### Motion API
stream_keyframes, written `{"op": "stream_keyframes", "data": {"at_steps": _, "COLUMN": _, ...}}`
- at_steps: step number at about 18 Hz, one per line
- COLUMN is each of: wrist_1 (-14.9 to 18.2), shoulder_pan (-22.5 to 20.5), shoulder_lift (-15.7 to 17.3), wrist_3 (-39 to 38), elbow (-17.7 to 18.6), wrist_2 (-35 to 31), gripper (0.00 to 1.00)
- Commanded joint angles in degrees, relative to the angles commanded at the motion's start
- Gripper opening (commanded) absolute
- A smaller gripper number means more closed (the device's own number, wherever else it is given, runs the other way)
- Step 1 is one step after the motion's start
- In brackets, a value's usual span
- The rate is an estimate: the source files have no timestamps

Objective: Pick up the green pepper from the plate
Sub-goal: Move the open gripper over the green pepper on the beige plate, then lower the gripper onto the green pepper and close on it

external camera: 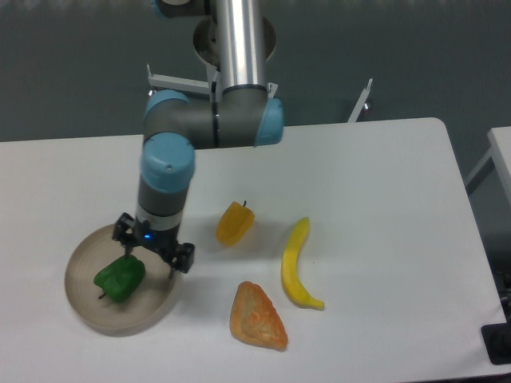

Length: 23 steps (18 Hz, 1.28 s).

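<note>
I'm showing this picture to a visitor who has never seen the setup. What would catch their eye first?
Probably the big silver and blue arm reaching down from the top, its gripper above and to the right of the green pepper on the tan plate at lower left. Next, the bright food on the white table: a yellow-orange pepper, a banana and a pastry-like orange wedge.

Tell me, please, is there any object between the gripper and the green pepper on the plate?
Nothing visible stands in the way. The gripper is above and to the right of the green pepper, which lies alone on the plate. The yellow-orange pepper, banana and orange wedge lie off to the side on the table.
</note>
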<state>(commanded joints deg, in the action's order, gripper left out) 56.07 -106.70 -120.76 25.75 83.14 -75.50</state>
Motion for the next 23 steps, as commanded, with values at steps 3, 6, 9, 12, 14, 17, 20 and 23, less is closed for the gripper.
{"op": "stream_keyframes", "data": {"at_steps": 3, "wrist_1": -0.1, "shoulder_pan": 0.6, "shoulder_lift": -0.5, "wrist_3": 0.1, "elbow": 0.0, "wrist_2": 0.0, "gripper": 1.0}}
{"op": "stream_keyframes", "data": {"at_steps": 6, "wrist_1": -1.9, "shoulder_pan": 1.5, "shoulder_lift": -1.6, "wrist_3": 0.2, "elbow": 0.1, "wrist_2": -0.2, "gripper": 1.0}}
{"op": "stream_keyframes", "data": {"at_steps": 9, "wrist_1": -2.9, "shoulder_pan": 1.8, "shoulder_lift": -2.2, "wrist_3": 0.3, "elbow": 0.2, "wrist_2": -0.3, "gripper": 1.0}}
{"op": "stream_keyframes", "data": {"at_steps": 12, "wrist_1": -3.1, "shoulder_pan": 1.9, "shoulder_lift": -2.7, "wrist_3": 0.3, "elbow": 0.3, "wrist_2": -0.3, "gripper": 1.0}}
{"op": "stream_keyframes", "data": {"at_steps": 14, "wrist_1": -3.6, "shoulder_pan": 2.6, "shoulder_lift": -3.2, "wrist_3": 0.3, "elbow": 0.2, "wrist_2": -0.4, "gripper": 1.0}}
{"op": "stream_keyframes", "data": {"at_steps": 17, "wrist_1": -4.7, "shoulder_pan": 2.7, "shoulder_lift": -3.8, "wrist_3": 0.3, "elbow": 0.1, "wrist_2": -0.5, "gripper": 1.0}}
{"op": "stream_keyframes", "data": {"at_steps": 20, "wrist_1": -4.7, "shoulder_pan": 2.7, "shoulder_lift": -4.0, "wrist_3": 0.3, "elbow": -0.3, "wrist_2": -0.6, "gripper": 0.93}}
{"op": "stream_keyframes", "data": {"at_steps": 23, "wrist_1": -4.7, "shoulder_pan": 2.7, "shoulder_lift": -3.8, "wrist_3": 0.4, "elbow": -0.3, "wrist_2": -0.5, "gripper": 0.57}}
